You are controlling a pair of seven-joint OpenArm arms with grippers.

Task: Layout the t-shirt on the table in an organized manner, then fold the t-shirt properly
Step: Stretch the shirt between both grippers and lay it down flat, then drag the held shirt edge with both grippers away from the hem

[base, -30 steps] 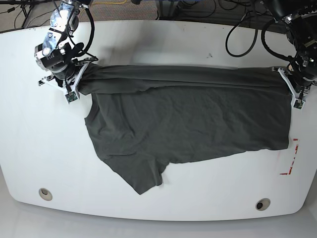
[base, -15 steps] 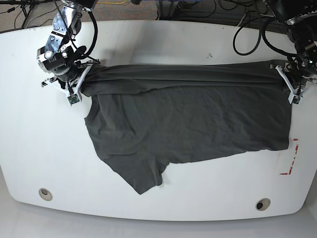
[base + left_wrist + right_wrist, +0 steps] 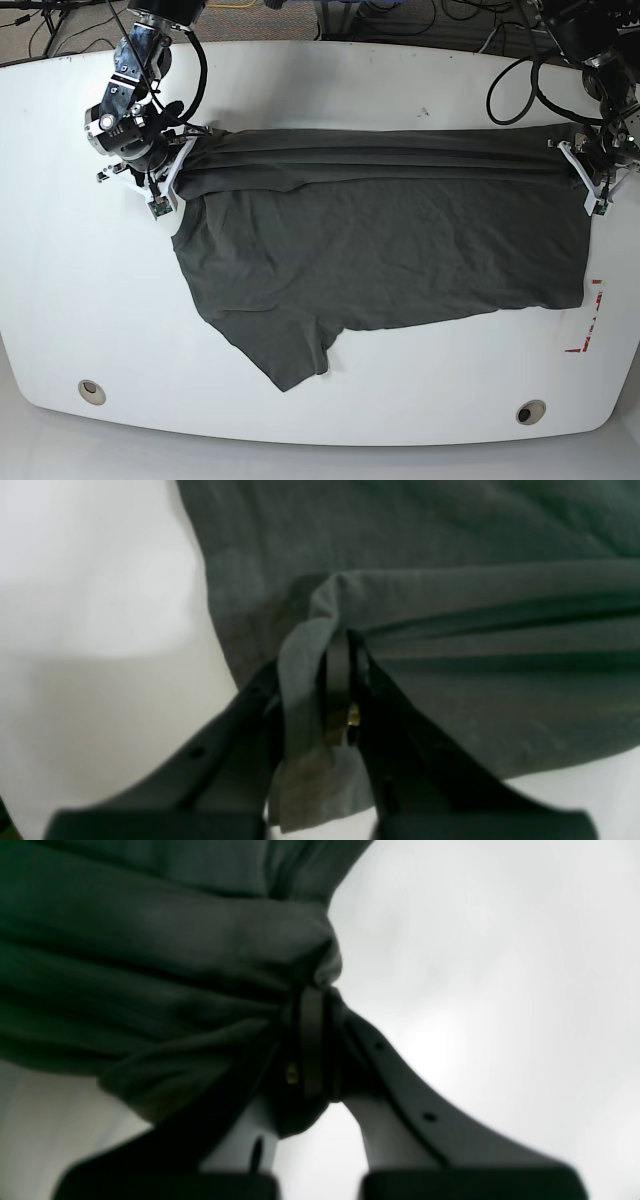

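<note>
The dark grey t-shirt lies spread across the white table, with one sleeve hanging toward the front left. Its far edge is pulled taut into long ridges between both grippers. On the base view's right, my left gripper is shut on a corner of the t-shirt; the left wrist view has the cloth pinched in my left gripper. My right gripper, on the base view's left, is shut on the bunched opposite corner of the t-shirt, which my right gripper holds gathered.
A red-outlined rectangle mark sits by the table's right edge. Two round metal grommets lie near the front edge. Black cables trail over the back right of the table.
My right gripper has shifted slightly inward, still holding the shirt. The upper edge of the shirt is still stretched into long ridges.
</note>
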